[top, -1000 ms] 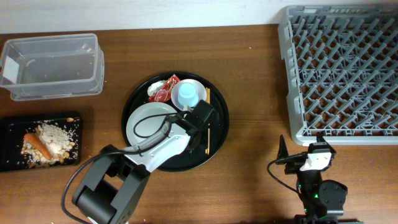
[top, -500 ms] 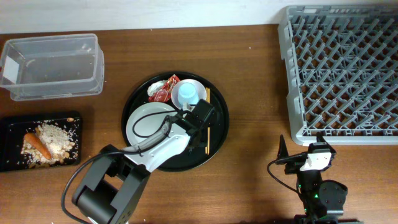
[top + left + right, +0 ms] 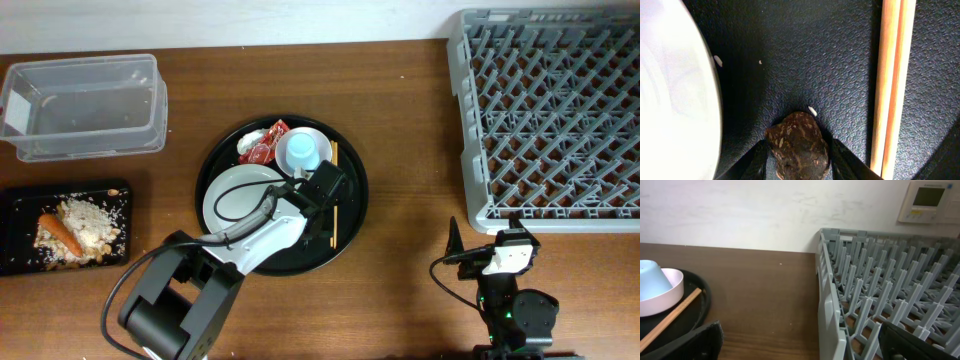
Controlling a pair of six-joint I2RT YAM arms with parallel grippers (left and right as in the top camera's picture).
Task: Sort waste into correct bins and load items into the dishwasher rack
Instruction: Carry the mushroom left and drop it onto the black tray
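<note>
**Item:** brown lump (image 3: 797,142), food waste.

**Holder:** left gripper (image 3: 799,162). Its two fingers (image 3: 756,161) were pinched against the lump's opposite flanks, low to the surface.

**Location:** on the round black tray (image 3: 815,55), between the pale plate (image 3: 675,90) and the paired chopsticks (image 3: 890,85), touching neither. One rice grain (image 3: 811,111) lay at its far edge.

**Condition:** rough, flaky and irregular.

**Handling:**
- Judged light, firm outside but probably crumbly.
- A moderate squeeze across the widest middle suited it.
- A hard pinch might break it, and a high hold might let it roll out.
- Slipping seemed unlikely on such a texture.

**Probable destination:** the shallow black tray (image 3: 20,195) at the table's left, which held crumbs (image 3: 90,225) and a carrot (image 3: 62,233).

**Also listed:** right gripper (image 3: 800,345), spread wide and empty, near the dishwasher rack (image 3: 865,280).
</note>
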